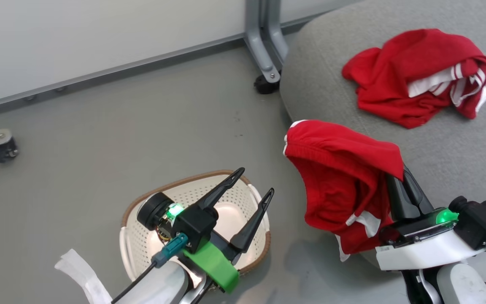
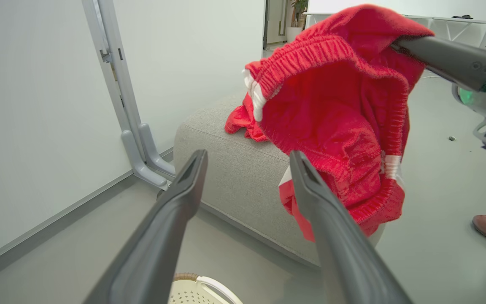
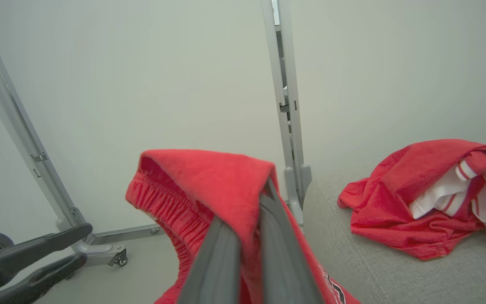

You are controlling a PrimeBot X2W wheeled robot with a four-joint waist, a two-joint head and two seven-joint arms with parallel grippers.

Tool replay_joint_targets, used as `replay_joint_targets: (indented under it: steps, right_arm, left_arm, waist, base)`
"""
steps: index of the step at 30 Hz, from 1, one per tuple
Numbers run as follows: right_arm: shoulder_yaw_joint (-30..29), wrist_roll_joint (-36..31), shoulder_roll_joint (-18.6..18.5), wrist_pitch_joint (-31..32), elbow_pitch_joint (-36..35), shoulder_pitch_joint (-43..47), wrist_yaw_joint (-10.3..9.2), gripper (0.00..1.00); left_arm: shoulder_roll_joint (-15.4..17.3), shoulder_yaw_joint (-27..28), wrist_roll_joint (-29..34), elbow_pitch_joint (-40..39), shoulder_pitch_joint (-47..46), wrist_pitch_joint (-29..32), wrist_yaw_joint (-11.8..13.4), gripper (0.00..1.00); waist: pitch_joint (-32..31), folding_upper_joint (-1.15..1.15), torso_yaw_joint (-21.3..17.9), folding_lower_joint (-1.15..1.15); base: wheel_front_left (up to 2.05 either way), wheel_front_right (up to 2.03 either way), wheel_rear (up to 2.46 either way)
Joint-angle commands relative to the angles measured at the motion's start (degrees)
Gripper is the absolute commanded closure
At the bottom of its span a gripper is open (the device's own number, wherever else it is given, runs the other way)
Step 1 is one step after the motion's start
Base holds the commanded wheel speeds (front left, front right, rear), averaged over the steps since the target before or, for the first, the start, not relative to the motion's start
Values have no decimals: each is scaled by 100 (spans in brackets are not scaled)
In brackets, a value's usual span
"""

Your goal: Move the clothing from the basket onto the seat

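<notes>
Over the near left edge of the seat (image 1: 437,147), my right gripper (image 3: 263,196) is held high, its two fingers pressed together on a fold of one red garment (image 1: 344,177). Cloth drapes over my fingertips and hides them. The rest hangs down in front of the seat's side, with the elastic waistband and a white patch showing. Whether the lower hem brushes the cushion I cannot tell.

My left gripper (image 1: 255,181) hangs above the basket (image 1: 141,245), fingers spread wide, clear of the brown rim and of the cloth. The basket stands on the grey floor (image 1: 99,126), near the seat's left side.

Toward the far right of the seat top lies the second red garment (image 1: 411,76), crumpled, with its white and striped trim turned up, well apart from the one I hold.

A grey frame leg (image 1: 266,63) with a caster stands on the floor by the seat's far left corner.
</notes>
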Motion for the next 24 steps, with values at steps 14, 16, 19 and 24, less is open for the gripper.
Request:
replay_joint_targets:
  steps: [14, 16, 19, 24]
  right_arm:
    - [-579, 63, 217, -10, -308, 211, -9, 100]
    - [-705, 61, 237, -9, -380, 287, -9, 100]
    - [-897, 240, 233, -10, -465, 408, -9, 100]
    - [-1169, 403, 233, -10, -606, 316, -9, 100]
  left_arm:
    - [365, -279, 243, 130, -227, -46, -473, 0]
    - [338, -390, 226, 229, -292, -47, -533, 0]
    - [295, -560, 197, 363, -452, -48, -586, 0]
    - [265, -906, 184, 521, -711, -50, -632, 0]
  waist:
    - [785, 0, -1573, 0]
    - [862, 0, -1596, 0]
    - [983, 0, -1618, 0]
    - [1197, 0, -1633, 0]
  base:
    - [0, 0, 0]
    - [0, 0, 0]
    - [0, 0, 0]
    - [0, 0, 0]
